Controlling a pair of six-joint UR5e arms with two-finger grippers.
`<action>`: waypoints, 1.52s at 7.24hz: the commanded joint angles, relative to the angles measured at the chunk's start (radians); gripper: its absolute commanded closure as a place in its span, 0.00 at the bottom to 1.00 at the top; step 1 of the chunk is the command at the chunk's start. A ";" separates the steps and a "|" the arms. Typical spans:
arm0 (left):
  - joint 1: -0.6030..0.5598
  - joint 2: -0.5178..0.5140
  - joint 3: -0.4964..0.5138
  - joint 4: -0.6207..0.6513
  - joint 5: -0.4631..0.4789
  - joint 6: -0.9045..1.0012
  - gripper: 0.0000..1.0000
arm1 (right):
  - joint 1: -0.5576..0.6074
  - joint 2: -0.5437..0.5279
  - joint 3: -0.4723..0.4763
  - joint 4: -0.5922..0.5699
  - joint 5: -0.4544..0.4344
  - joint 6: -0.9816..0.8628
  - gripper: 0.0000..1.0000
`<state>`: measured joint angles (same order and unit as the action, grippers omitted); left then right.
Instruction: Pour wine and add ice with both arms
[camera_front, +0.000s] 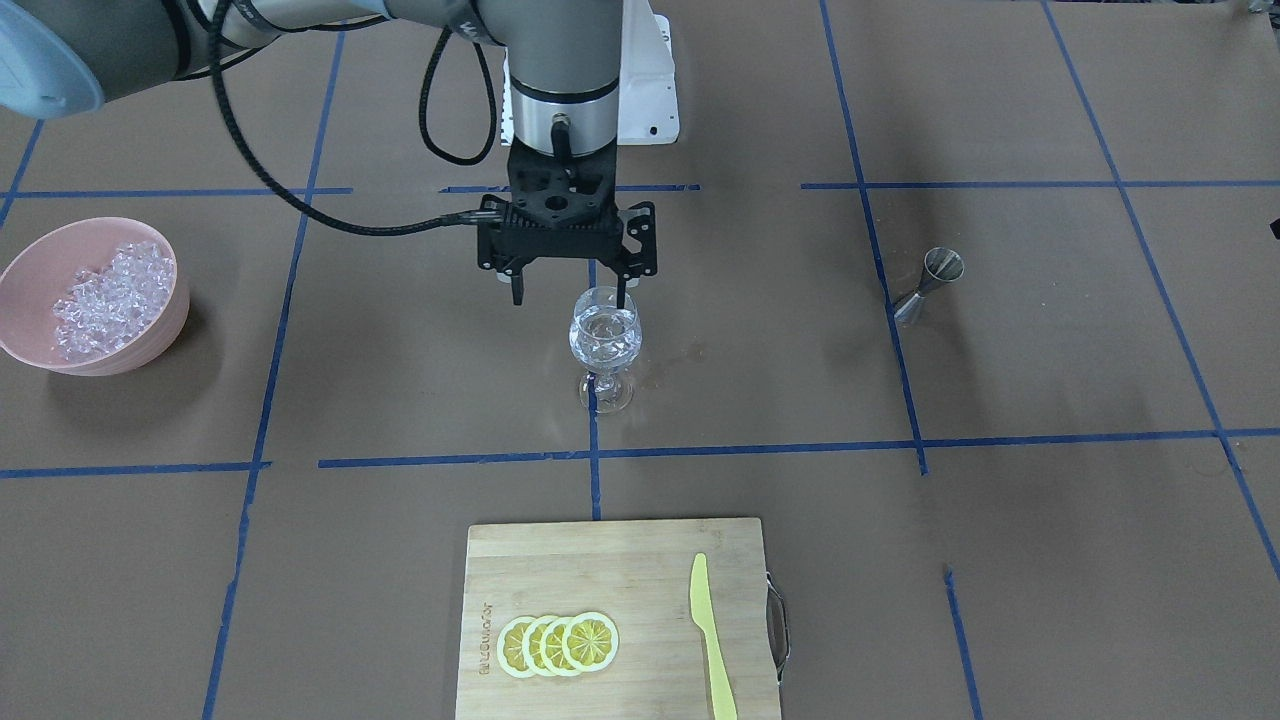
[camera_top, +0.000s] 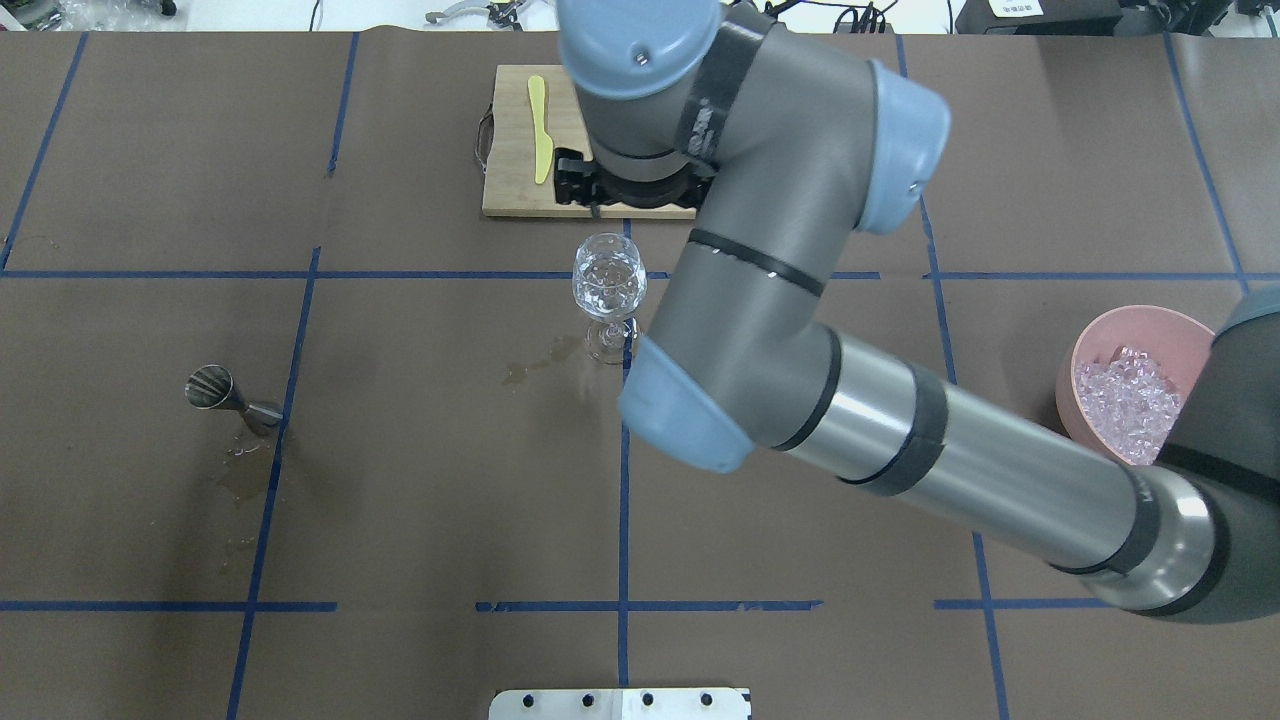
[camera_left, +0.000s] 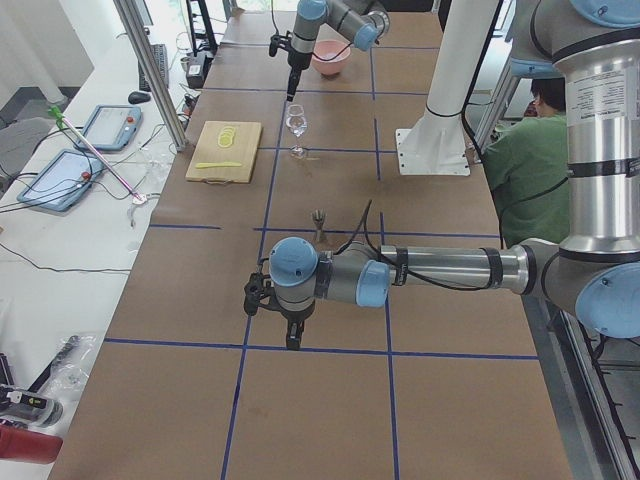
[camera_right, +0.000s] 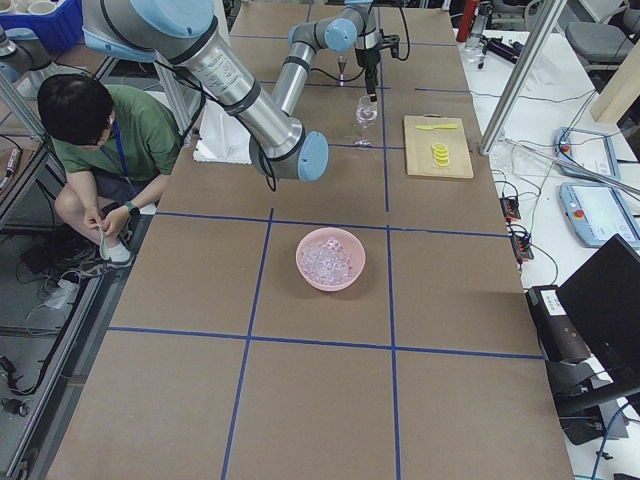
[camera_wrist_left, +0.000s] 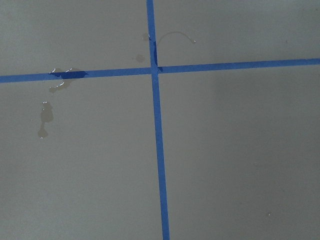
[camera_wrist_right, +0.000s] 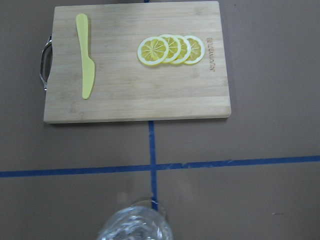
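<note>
Wine glass (camera_front: 604, 335) standing upright near the middle of a brown table marked with blue tape lines. Its bowl is full of clear, glittering contents that look like ice; whether liquid is in there too cannot be told. Directly above it hangs the right gripper (camera_front: 570, 292), pointing down, its two fingers spread apart and holding nothing. One finger lines up with the glass rim, and contact cannot be judged.

The main heap of ice (camera_front: 112, 298) sits in a pink bowl (camera_front: 165, 330), well apart from the glass on the robot's right. A metal jigger (camera_front: 930, 285) sits on the robot's left. A cutting board (camera_front: 600, 570) with lemon slices (camera_front: 558, 644) and a yellow knife (camera_front: 712, 650) lies across the table from the robot.

The left gripper (camera_left: 292, 340) hangs low over bare table, far from the glass; whether it is spread or closed cannot be told.

The chunks are likely hard, light and slick, so a pinch should close squarely across one piece. The glass looks fragile and top-heavy; the stem is probably the safest hold.
</note>
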<state>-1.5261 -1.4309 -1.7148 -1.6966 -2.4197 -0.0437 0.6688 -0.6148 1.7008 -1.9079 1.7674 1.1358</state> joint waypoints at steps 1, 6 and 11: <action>0.000 -0.006 -0.006 0.000 -0.002 0.001 0.00 | 0.177 -0.220 0.196 -0.033 0.154 -0.249 0.00; 0.001 -0.013 -0.019 0.003 0.005 -0.007 0.00 | 0.524 -0.618 0.241 -0.020 0.342 -0.947 0.00; 0.001 -0.010 -0.020 0.003 0.005 -0.005 0.00 | 0.836 -1.057 0.205 0.007 0.412 -1.245 0.00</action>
<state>-1.5252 -1.4406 -1.7346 -1.6935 -2.4145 -0.0496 1.4583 -1.5933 1.9262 -1.9210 2.1761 -0.0986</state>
